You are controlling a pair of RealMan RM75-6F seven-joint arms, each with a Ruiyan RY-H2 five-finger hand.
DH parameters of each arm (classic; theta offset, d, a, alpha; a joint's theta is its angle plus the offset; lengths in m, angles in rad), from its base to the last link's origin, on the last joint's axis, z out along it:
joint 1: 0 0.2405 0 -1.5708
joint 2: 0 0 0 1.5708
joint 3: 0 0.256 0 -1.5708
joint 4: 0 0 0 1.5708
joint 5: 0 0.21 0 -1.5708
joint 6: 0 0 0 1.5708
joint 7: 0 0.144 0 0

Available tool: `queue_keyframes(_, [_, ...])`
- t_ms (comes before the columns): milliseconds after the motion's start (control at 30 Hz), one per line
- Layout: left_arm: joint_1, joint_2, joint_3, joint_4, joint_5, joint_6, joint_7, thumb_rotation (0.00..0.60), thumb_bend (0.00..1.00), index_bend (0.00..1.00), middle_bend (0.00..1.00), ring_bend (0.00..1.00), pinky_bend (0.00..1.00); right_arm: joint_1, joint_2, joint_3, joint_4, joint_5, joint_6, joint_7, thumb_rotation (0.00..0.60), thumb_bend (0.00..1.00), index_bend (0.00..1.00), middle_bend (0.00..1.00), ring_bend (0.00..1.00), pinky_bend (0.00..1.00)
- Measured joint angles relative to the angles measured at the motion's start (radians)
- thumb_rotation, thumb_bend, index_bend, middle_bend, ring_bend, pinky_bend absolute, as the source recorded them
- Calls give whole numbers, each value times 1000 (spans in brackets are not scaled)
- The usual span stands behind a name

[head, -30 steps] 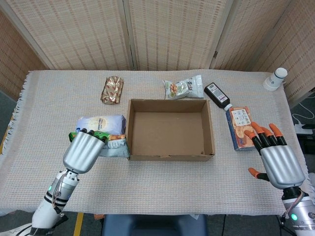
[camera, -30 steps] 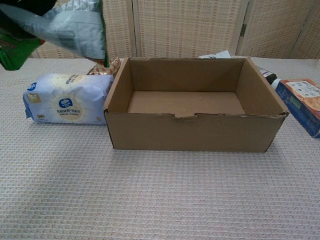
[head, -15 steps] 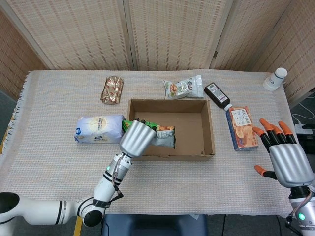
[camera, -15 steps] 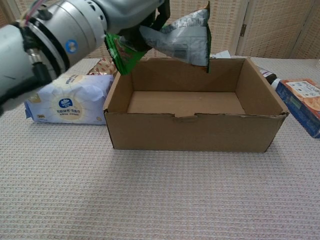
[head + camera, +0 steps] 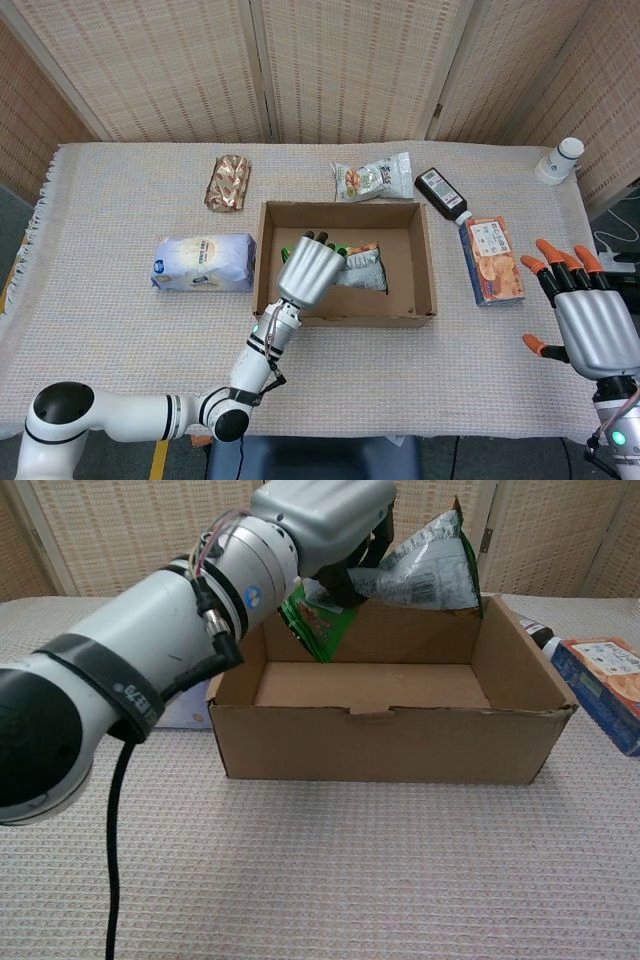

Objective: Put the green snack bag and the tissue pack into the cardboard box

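Green snack bag (image 5: 356,268) sits in our left hand (image 5: 309,270), held above the open cardboard box (image 5: 346,316) at frame centre in head view; fingers wrap the bag's green end, silver back w/ barcode facing chest cam (image 5: 425,568). In chest view the bag hangs tilted over the box's far-middle part, clear of the box floor, and our left hand (image 5: 325,520) comes in from upper left, w/ the forearm crossing the left half of the frame.

Near edge, lower right of head view: our right hand (image 5: 590,322) hovers over the table (image 5: 400,370), fingers spread wide, orange tips up, holding nothing.

Mid-depth, left of centre: tissue pack (image 5: 203,263) lies flat on the cloth just beside the box's left wall, outside it. In chest view it's mostly hidden behind our arm. Right of the box, a blue cracker box (image 5: 491,260) lies flat; its edge shows at right in chest view (image 5: 606,687).

Further back: dark bottle (image 5: 441,194) lies on its side near the box's upper-right corner, touching the cracker box end. White-green snack pack (image 5: 373,177) sits just behind the box's far wall. Brown foil pack (image 5: 228,182) sits upper left. White cylinder object (image 5: 559,160) stands at far right edge. Woven screens (image 5: 350,65) behind the table.
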Motion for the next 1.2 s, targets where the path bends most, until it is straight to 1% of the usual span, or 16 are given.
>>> queue_keyframes(100, [-1,17,0,-20,-52,-6,7,600,197,0,0,0,135,2,-1,-1,0,0,-4,0,600,37,167,0,0,0])
queue_keyframes(333, [-1,72,1,-48,-43,19,16,600,202,0,0,0,134,3,-4,-1,0,1,-2,-3,600,37,167,0,0,0])
queue_keyframes(433, [7,126,1,-84,-66,25,49,600,204,0,0,0,134,3,-5,-2,0,-1,-4,-5,600,37,167,0,0,0])
queue_keyframes(500, [16,179,3,-127,-112,24,88,600,202,0,0,0,133,3,-6,-4,0,-3,-6,-5,600,38,167,0,0,0])
queue_keyframes(633, [36,285,13,-240,-266,19,176,600,201,0,0,0,128,4,-8,-5,0,-5,-8,-8,600,37,167,0,0,0])
queue_keyframes(767, [55,432,36,-349,-432,7,255,600,201,0,0,0,124,7,-14,-7,0,-9,-13,-16,600,37,167,0,0,0])
queue_keyframes(900, [62,551,63,-395,-608,-16,284,600,200,0,0,0,123,12,-32,-11,0,-17,-19,-35,600,37,168,0,0,0])
queue_keyframes(967, [58,585,81,-406,-697,-36,289,600,200,0,0,0,123,14,-37,-11,0,-14,-21,-43,600,37,168,1,0,0])
queue_keyframes(1067, [44,619,110,-410,-801,-68,284,600,200,0,0,0,123,16,-40,-10,0,-4,-20,-48,600,37,168,0,0,0])
queue_keyframes(1167, [26,638,144,-403,-865,-94,259,600,200,0,0,0,123,18,-40,-7,0,5,-17,-50,600,37,168,0,0,0])
queue_keyframes(1200, [22,640,153,-399,-870,-98,248,600,200,0,0,0,123,18,-39,-6,0,7,-16,-51,600,37,168,0,0,0])
